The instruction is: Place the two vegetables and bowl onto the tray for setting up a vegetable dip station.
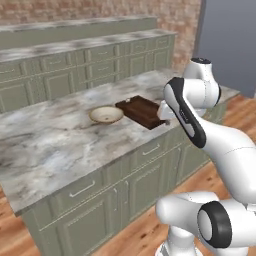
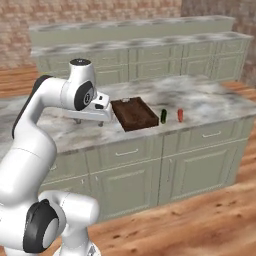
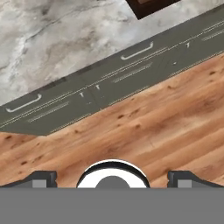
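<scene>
Marble counter [image 1: 60, 145] is carrying the empty tray [image 2: 134, 115], bowl [image 1: 106, 115], cucumber [image 2: 163, 116] and carrot [image 2: 180, 115] while the gripper [image 3: 113, 175] is hanging spread wide and empty, risking nudging the bowl when reaching across.

My two dark fingertips [image 3: 43, 178] stand wide apart above the wooden plank floor [image 3: 144, 127], grey-green drawer fronts [image 3: 109, 81], marbled grey countertop [image 3: 52, 39] and a dark brown tray corner [image 3: 151, 6].

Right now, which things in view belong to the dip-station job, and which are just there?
Job:
- tray, nothing on it
- bowl, beside the tray
- green vegetable, on the counter
- orange vegetable, next to it

Just there:
- marble counter
- cabinets
- wood floor
</scene>
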